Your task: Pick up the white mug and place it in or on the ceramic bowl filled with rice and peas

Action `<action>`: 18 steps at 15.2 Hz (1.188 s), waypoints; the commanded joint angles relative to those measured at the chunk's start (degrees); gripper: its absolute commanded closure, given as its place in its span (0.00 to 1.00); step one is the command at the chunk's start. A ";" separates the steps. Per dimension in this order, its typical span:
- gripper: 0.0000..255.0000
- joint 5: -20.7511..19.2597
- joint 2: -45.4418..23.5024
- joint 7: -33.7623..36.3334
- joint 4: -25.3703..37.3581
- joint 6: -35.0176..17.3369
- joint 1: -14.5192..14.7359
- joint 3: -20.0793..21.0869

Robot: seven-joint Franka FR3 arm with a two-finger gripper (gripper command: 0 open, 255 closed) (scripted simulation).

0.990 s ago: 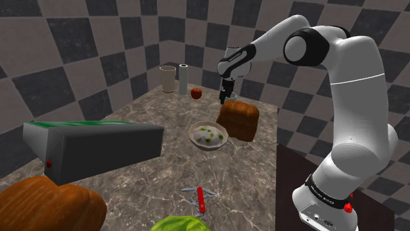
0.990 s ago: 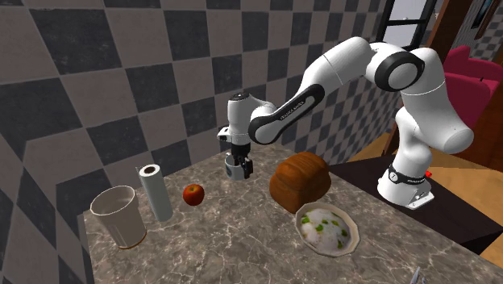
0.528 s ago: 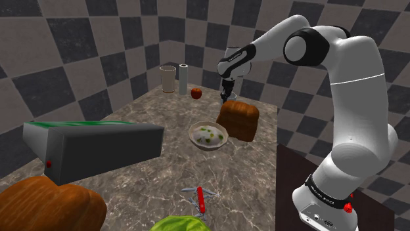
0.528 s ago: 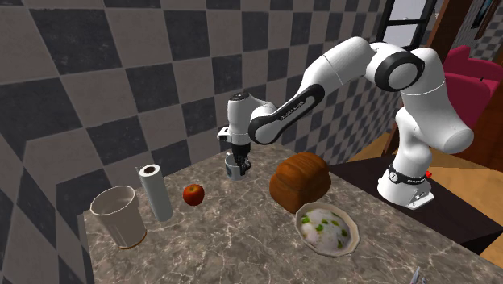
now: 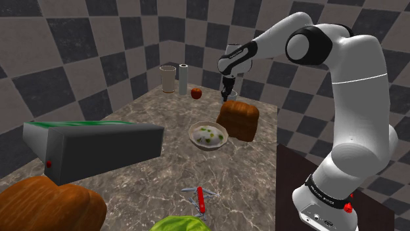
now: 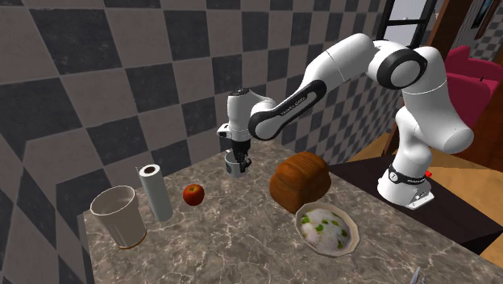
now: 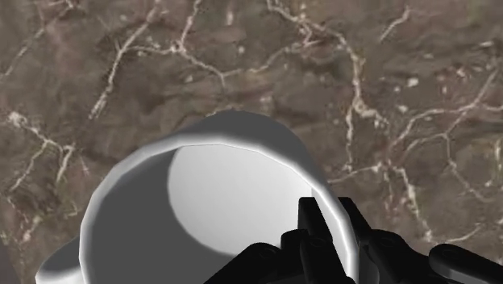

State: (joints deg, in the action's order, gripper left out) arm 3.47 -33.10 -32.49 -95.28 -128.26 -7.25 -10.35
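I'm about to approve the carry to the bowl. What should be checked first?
1. Grip: tool shut on the white mug wall, one finger inside, one outside: ok.
2. Mug empty: ok.
3. Mug clear of the marble table: cannot tell.
4. Line to the bowl free: cannot tell; the brown loaf stands close to it, so extra height is probably wise.
5. Bowl upright, rice and peas showing: ok.

Mug [image 7: 218, 185] cut off by the wrist view's edge, part of its wall hidden behind the gripper [image 7: 330, 216] fingers.
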 commanded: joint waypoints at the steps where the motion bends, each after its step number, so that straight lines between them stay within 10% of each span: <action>1: 1.00 -0.15 0.84 0.08 0.30 1.14 0.10 -0.10; 18: 1.00 -1.21 6.64 0.35 4.94 11.50 0.48 -0.75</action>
State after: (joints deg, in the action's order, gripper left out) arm 2.34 -26.92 -32.12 -90.53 -117.41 -6.77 -11.04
